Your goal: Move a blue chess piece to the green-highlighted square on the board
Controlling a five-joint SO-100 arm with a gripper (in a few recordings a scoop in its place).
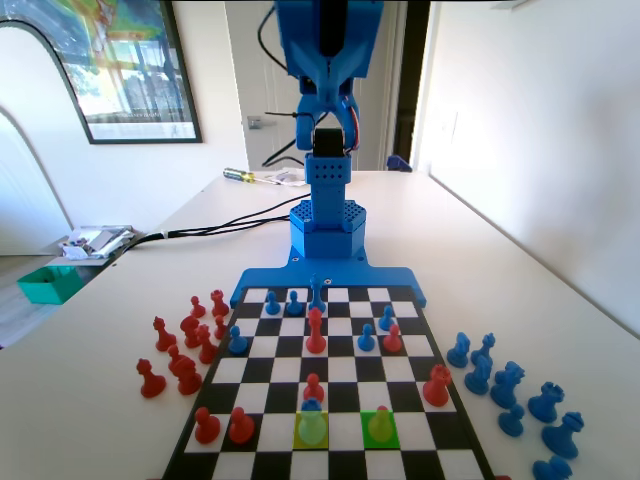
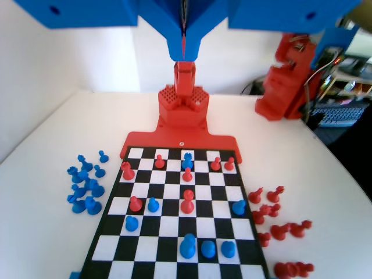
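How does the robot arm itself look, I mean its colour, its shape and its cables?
The arm is bright blue plastic with a black motor block. Its base is hexagonal with perforated faces. Black cables hang behind it. The gripper has two blue jaws tapering to a point.

Small red chess piece (image 1: 380, 424), round ball head, flared base, upright on green-highlighted square (image 1: 381, 437), tinted green-yellow in fixed view. Bright green square in second row from near edge, right of centre, one white square apart from paler yellow-green square on its left. In wrist view same pawn (image 2: 158, 161) looks red, standing in second row from far end. Black-and-white chequered board (image 1: 451, 424), black border, flat on tabletop, far end joined to blue base.
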